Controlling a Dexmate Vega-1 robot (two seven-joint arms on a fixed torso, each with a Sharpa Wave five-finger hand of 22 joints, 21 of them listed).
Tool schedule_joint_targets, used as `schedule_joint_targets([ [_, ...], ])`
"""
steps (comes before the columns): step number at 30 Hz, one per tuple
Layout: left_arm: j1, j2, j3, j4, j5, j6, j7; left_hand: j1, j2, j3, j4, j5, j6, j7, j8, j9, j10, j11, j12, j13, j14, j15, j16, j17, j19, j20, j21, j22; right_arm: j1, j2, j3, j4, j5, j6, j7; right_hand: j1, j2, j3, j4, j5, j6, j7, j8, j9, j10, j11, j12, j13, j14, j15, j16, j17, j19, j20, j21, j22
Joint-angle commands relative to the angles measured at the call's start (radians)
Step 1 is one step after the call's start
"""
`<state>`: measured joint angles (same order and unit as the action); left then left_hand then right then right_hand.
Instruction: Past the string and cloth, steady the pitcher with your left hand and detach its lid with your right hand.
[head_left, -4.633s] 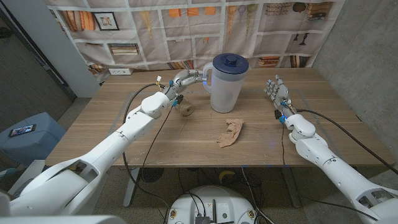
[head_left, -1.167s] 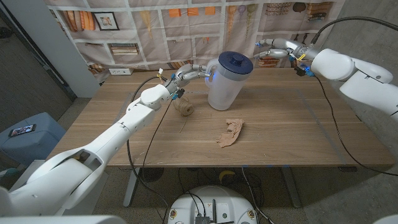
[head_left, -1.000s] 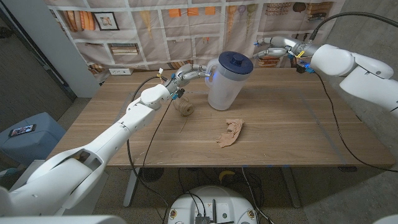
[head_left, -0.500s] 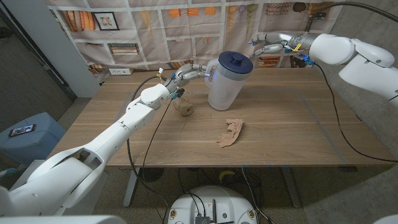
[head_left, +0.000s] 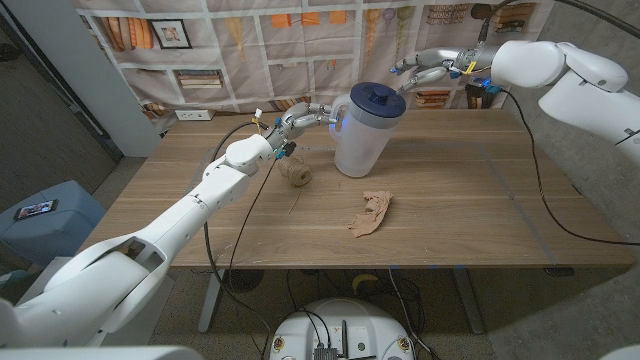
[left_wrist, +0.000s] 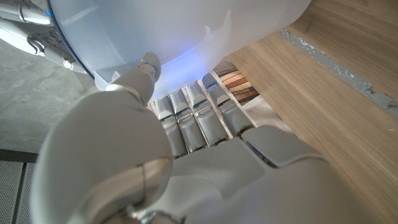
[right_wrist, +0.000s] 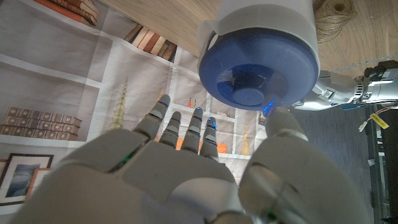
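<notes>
A frosted white pitcher (head_left: 360, 140) with a dark blue lid (head_left: 376, 100) stands at the table's far middle, leaning slightly. My left hand (head_left: 303, 117) grips its handle (head_left: 336, 108); in the left wrist view my fingers (left_wrist: 199, 121) curl against the pitcher (left_wrist: 174, 31). My right hand (head_left: 422, 67) hovers open just right of and above the lid, fingers spread, not touching it. The right wrist view looks past my right hand (right_wrist: 168, 174) straight onto the lid (right_wrist: 258, 65). A ball of string (head_left: 296, 174) and a tan cloth (head_left: 372, 213) lie nearer to me.
The wooden table (head_left: 480, 190) is bare to the right of the pitcher. A printed bookshelf backdrop (head_left: 240, 50) hangs right behind the table's far edge. A black cable (head_left: 235, 230) from my left arm trails over the table near the string.
My right arm has swung left and up, from beside the table's far right to just beside the lid. The left hand and the pitcher have stayed put over the last second.
</notes>
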<state>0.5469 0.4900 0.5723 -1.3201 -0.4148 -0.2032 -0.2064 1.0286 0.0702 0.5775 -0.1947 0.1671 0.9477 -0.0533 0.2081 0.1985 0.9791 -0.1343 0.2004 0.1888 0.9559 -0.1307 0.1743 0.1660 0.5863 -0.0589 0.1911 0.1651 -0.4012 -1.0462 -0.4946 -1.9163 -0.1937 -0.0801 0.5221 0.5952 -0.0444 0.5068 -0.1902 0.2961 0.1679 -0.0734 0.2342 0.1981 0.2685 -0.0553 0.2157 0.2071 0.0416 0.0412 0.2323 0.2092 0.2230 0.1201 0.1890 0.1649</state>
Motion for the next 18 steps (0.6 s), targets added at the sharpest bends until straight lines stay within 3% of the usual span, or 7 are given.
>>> schedule_joint_targets([
  [1,-0.012,-0.006,0.005,0.013,-0.001,0.000,-0.012,0.015,0.043,0.020,0.020,0.006,0.064,0.034,0.006,0.002,0.046,-0.029,0.004,0.002,0.023,-0.098,0.006,0.002,0.008,-0.142,0.001,0.004,0.070,0.048,-0.040,0.033,-0.048,0.036,0.070,0.016,-0.004,0.005,0.003,0.007,0.015,-0.008,0.011,0.002,0.017,-0.001,0.011,0.005,0.018,-0.003,0.008,0.004,0.006,0.002,0.003,0.004],
  [18,-0.008,-0.005,0.003,0.008,-0.003,0.001,-0.011,0.012,0.043,0.020,0.020,0.006,0.063,0.031,0.005,0.003,0.053,-0.031,0.005,0.003,0.026,-0.098,0.005,0.001,0.009,-0.143,0.001,0.004,0.097,0.075,-0.059,0.039,-0.091,0.061,0.097,0.056,-0.013,0.009,0.010,0.009,0.062,-0.024,0.031,0.005,0.072,-0.021,0.023,0.009,0.050,-0.024,0.022,0.009,0.020,0.004,0.004,0.004],
])
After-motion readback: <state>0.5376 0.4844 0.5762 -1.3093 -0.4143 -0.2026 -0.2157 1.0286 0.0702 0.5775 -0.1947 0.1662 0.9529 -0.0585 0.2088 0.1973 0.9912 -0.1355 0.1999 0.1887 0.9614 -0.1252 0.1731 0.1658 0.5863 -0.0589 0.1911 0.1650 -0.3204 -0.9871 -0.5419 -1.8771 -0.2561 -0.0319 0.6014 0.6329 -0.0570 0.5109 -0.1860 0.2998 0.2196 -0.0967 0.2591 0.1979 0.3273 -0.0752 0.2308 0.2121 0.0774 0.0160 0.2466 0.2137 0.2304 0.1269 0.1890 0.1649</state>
